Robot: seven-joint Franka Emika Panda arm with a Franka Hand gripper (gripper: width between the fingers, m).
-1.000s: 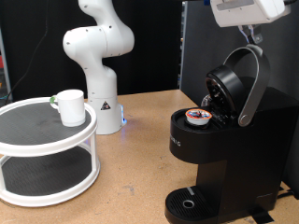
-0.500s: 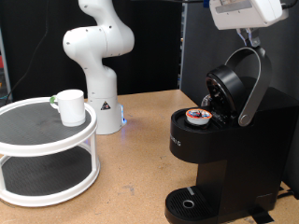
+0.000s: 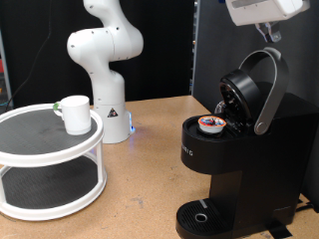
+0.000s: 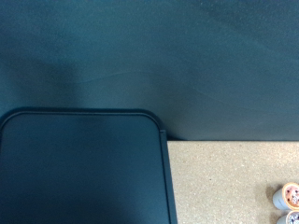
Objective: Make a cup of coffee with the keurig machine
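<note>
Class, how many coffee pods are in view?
3. One pod sits in the keurig machine's open chamber; two more lie at the wrist view's edge, one cut off; others may be hidden. The tool hangs above.

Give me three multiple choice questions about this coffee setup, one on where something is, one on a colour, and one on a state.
1. Where does the cup stand?
A. on the top tier of the round white stand
B. on the machine's drip tray
C. on the table

2. What colour is the lid of the pod in the keurig machine?
A. green
B. red-orange
C. blue

3. How does the machine's silver-grey handle stand?
A. pressed shut
B. taken off
C. raised, with the brew head open

Answers: 1 A, the cup sits at the top tier's rim. 2 B, the pod's lid shows red-orange in the open chamber. 3 C, the handle arches up beneath the claw.
</note>
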